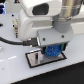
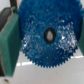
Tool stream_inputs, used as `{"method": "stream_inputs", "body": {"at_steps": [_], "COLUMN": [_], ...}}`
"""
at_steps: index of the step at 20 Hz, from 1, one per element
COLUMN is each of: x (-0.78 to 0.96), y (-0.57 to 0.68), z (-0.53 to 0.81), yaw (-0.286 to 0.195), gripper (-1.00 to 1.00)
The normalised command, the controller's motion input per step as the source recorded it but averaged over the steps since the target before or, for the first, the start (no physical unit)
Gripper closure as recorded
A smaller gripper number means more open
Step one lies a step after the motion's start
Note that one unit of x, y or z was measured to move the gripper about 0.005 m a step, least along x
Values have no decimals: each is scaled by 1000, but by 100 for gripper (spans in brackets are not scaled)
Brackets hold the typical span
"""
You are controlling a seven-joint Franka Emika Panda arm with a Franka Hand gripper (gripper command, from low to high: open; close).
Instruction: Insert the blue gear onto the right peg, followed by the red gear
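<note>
The blue gear [image 1: 53, 51] hangs just above the grey black-bordered plate [image 1: 37, 60], held under the arm's hand. In the wrist view the blue gear [image 2: 47, 35] fills most of the picture, a toothed disc with a pale hole at its centre. My gripper [image 1: 53, 49] is shut on it, with a green finger [image 2: 9, 47] against one side of the disc. The right peg is hidden behind the gear and hand. The red gear is out of view.
A black cable [image 1: 12, 41] runs from the exterior view's left to the wrist. The white arm body [image 1: 35, 20] looms over the plate. The plate lies on a white table [image 1: 15, 70].
</note>
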Motion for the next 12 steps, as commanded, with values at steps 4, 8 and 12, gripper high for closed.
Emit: {"method": "stream_inputs", "body": {"at_steps": [4,8,12], "x": [105,42,16], "y": [5,25,97], "z": [-103,-7,45], "yaw": [0,0,0], "gripper": [100,100,-100]}}
